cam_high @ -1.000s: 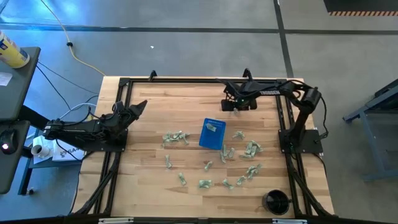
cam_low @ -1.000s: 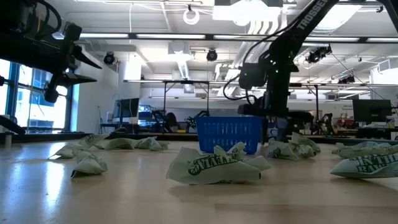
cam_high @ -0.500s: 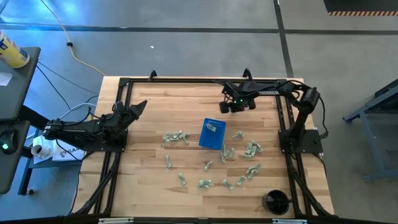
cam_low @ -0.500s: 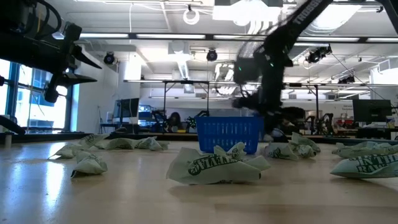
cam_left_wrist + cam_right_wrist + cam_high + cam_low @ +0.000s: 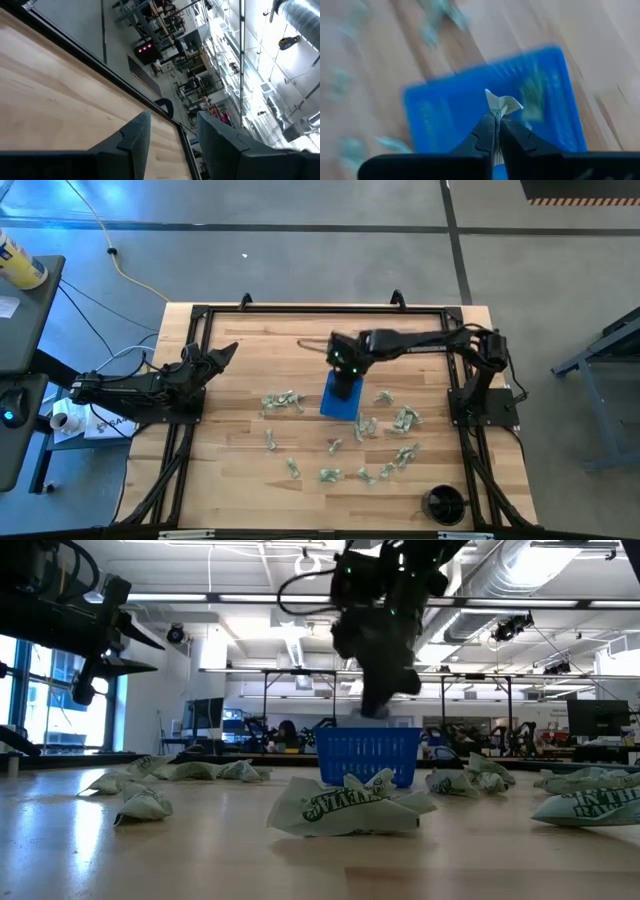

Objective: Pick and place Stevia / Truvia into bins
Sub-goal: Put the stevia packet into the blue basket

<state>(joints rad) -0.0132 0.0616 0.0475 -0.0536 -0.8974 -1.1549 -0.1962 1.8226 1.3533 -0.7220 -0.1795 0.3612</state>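
My right gripper (image 5: 495, 119) hangs over the blue bin (image 5: 338, 406) in the middle of the table, shut on one pale green and white Stevia sachet (image 5: 502, 104). In the low view it (image 5: 376, 708) is just above the bin's rim (image 5: 368, 732). Another sachet (image 5: 534, 95) lies inside the bin. Several more sachets (image 5: 283, 400) (image 5: 405, 420) lie flat on the wood around the bin. My left gripper (image 5: 228, 350) waits open at the table's left edge, above the table, with nothing between its fingers (image 5: 135, 135). My right gripper pinches the sachet between its two fingers, which point down from above. A crumpled corner of the paper (image 5: 504, 103) sticks out past the fingertips. The sachet is lifted clear, above the inside of the bin.
A round black cup (image 5: 443, 503) stands at the near right corner. A black metal frame (image 5: 300, 308) runs around the tabletop. Bare wood lies between my left gripper and the nearest sachets, and along the far edge.
My right gripper has swung from the far right part of the table toward the left and near edge, and now hangs over the blue bin. My left arm has kept still.
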